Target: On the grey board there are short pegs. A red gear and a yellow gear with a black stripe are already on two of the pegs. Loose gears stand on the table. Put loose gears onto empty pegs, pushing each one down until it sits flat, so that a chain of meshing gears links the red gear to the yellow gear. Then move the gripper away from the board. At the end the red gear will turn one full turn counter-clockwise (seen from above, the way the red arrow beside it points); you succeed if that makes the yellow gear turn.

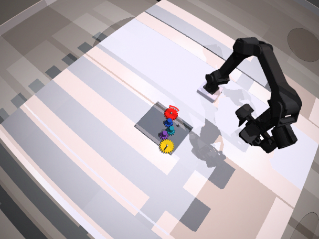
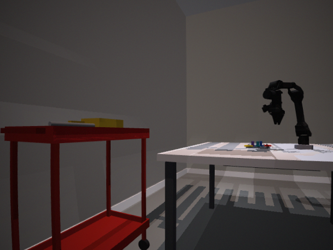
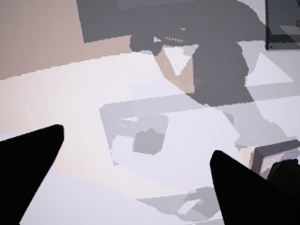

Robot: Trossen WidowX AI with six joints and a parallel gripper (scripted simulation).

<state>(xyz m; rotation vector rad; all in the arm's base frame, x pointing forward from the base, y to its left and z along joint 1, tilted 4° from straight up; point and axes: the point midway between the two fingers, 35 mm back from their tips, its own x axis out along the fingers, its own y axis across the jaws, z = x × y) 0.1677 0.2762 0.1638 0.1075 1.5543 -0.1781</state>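
The grey board point(image 1: 148, 119) point(image 3: 280, 36) carries a chain of gears. The red gear point(image 1: 168, 114) point(image 2: 268, 146) is at one end and the yellow gear point(image 1: 170, 149) point(image 2: 248, 146) with its black stripe at the other. Between them stand the blue gear point(image 1: 169, 121) point(image 2: 260, 143), the teal gear point(image 1: 171, 129) point(image 2: 257, 143) and the purple gear point(image 1: 164, 134) point(image 2: 252, 143), upright with knobs up. Neighbours look edge to edge; exact tooth contact is too small to tell. My gripper point(image 2: 277, 124) point(image 3: 140, 146) is open and empty, high above the table and away from the board.
A bare peg point(image 1: 178, 125) stands on the board beside the blue and teal gears. The red arrow point(image 1: 174, 107) lies beside the red gear. The arm's base point(image 1: 210, 92) point(image 2: 303, 147) stands on the table. A red cart point(image 2: 101, 135) is off to the side. Shadows cross the table.
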